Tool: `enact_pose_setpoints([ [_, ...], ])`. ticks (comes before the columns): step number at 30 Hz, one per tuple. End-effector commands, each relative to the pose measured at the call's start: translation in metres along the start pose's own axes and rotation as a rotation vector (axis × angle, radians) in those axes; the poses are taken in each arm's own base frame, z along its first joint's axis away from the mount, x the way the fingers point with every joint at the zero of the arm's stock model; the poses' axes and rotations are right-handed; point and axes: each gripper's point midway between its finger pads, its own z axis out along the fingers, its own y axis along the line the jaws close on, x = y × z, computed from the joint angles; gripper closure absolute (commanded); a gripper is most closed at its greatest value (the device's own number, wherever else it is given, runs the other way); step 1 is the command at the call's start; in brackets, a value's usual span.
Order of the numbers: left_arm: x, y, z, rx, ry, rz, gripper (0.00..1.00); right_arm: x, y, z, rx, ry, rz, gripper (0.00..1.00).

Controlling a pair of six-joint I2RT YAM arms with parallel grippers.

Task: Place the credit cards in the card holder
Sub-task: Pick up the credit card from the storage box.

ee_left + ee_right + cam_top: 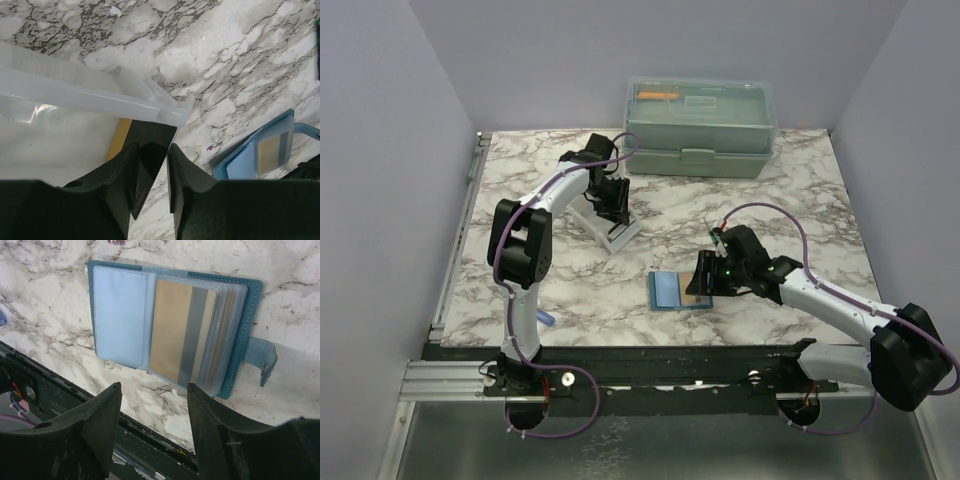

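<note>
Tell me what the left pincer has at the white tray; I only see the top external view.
Observer: The left pincer is closing on a dark card at the corner of the white tray.
Operator: Report what lies beside it.
Observer: The edge of a yellow-orange card shows beside the dark one.
Operator: Check the card holder.
Observer: The card holder lies open, a gold card with a grey stripe already sleeved.
</note>
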Motion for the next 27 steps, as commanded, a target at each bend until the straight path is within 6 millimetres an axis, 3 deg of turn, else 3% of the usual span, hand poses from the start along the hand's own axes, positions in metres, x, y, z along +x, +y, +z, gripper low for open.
enact_pose_setpoints([
  [1,-0.005,-0.013,-0.023,0.027,-0.033,0.027,0.68,-0.008,0.009,-0.001,-0.028,-0.008,-0.017,0.42],
  [10,-0.007,-0.015,-0.027,0.022,-0.04,0.027,0.75,-0.009,0.009,0.0,-0.028,-0.004,-0.02,0.42],
  [19,-0.006,-0.004,-0.031,-0.078,-0.026,-0.006,0.91,-0.01,0.009,0.002,-0.026,-0.001,-0.022,0.42],
  [27,-0.019,-0.002,-0.055,-0.23,-0.104,0.012,1.0,-0.01,0.009,0.004,-0.022,0.006,-0.021,0.42],
])
